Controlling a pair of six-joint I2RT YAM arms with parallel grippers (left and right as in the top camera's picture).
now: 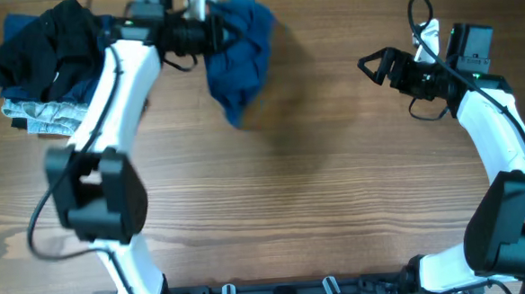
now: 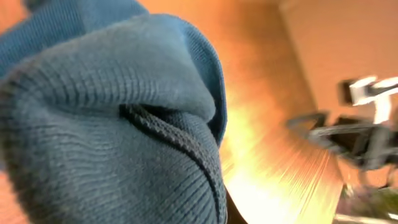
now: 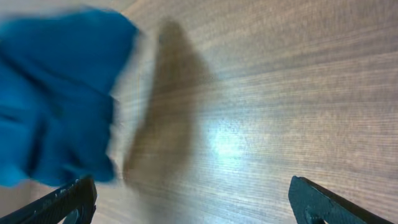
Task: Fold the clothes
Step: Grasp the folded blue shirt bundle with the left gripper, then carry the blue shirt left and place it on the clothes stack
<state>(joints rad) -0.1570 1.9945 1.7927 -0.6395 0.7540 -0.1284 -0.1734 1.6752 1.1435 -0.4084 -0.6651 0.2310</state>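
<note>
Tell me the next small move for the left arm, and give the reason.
Probably draw the bunched mid-blue knit garment toward the middle of the wooden table and lower it there. The left gripper is shut on it at the far edge, close to the pile of other clothes, with little room to spread it. The right gripper is open and holds nothing.

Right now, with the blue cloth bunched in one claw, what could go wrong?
The left gripper pinches the blue cloth at one bunched spot, so it might slip free or land crumpled. The pile of other clothes lies close by; a swing could snag it. The right gripper is open and apart from the cloth, offering no support.
</note>
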